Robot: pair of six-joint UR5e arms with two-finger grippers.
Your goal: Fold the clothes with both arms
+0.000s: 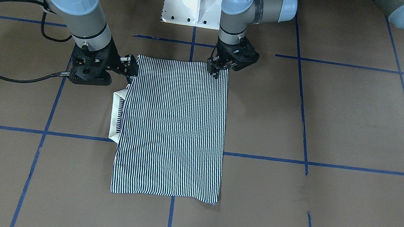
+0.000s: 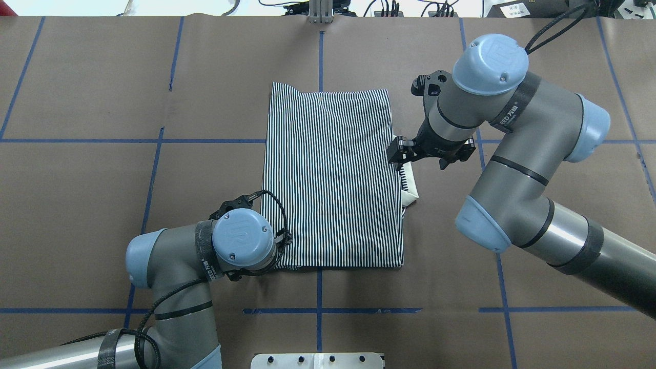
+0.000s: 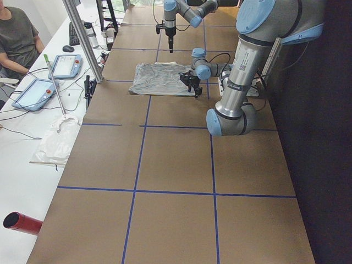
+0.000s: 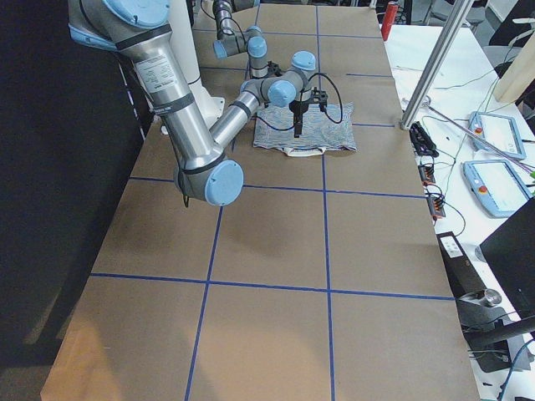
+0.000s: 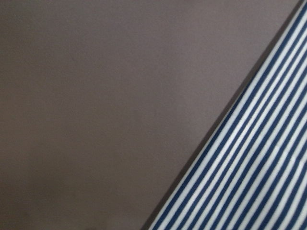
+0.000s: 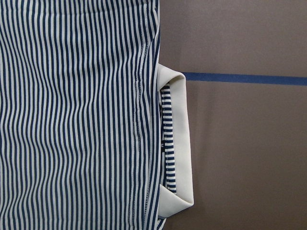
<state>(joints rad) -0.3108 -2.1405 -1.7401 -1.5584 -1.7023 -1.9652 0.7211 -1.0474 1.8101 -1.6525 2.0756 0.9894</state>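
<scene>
The clothes (image 2: 333,174), a navy-and-white striped shirt, lie flat as a folded rectangle in the middle of the table, with the cream collar (image 1: 116,116) sticking out at the robot's right edge. My left gripper (image 1: 214,70) points down onto the shirt's near edge by its left corner. In the overhead view its own wrist hides it. I cannot tell whether its fingers pinch cloth. My right gripper (image 1: 130,66) hovers at the shirt's right edge just beside the collar (image 6: 180,143), its fingers apart and empty.
The white pedestal base (image 1: 195,0) stands at the robot's side of the table. Blue tape lines (image 2: 318,310) cross the brown table cover. A side bench holds tablets (image 3: 38,91) and cables, and a person (image 3: 16,38) sits beside it.
</scene>
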